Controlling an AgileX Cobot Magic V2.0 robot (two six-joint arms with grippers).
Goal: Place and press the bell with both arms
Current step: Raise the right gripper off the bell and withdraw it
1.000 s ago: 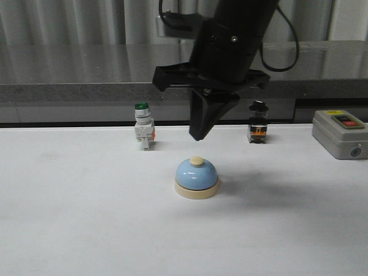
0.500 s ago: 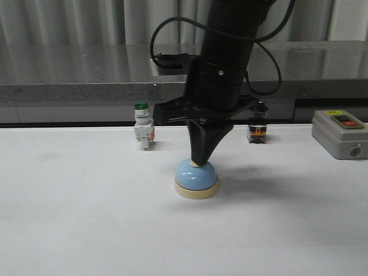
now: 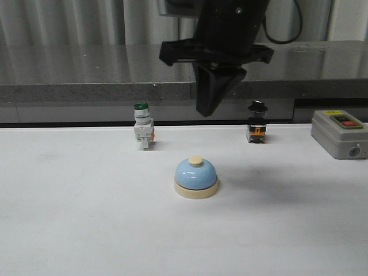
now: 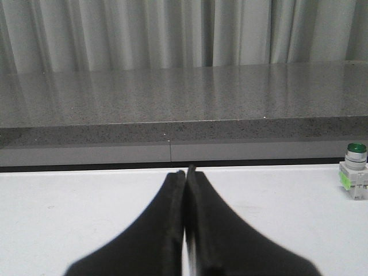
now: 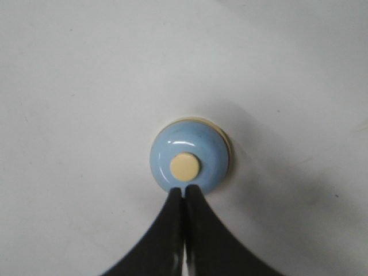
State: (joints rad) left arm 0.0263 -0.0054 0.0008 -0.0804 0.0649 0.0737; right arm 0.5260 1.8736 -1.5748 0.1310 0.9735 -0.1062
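Note:
The light-blue bell (image 3: 196,177) with cream base and cream button stands upright on the white table (image 3: 69,218) at the middle. My right gripper (image 3: 205,112) is shut and empty. It points straight down and hangs well above the bell, clear of it. In the right wrist view the bell (image 5: 202,150) lies just beyond the shut fingertips of the right gripper (image 5: 184,188). My left gripper (image 4: 186,171) is shut and empty, high over the table; it does not show in the front view.
A green-capped white switch (image 3: 144,126) stands behind and left of the bell, also in the left wrist view (image 4: 355,178). A black-knobbed switch (image 3: 257,122) stands back right. A grey box with red and black buttons (image 3: 339,133) sits at far right. A grey counter runs behind.
My right gripper came down onto the bell's button half a second ago and has since risen well above it. The bell has not moved.

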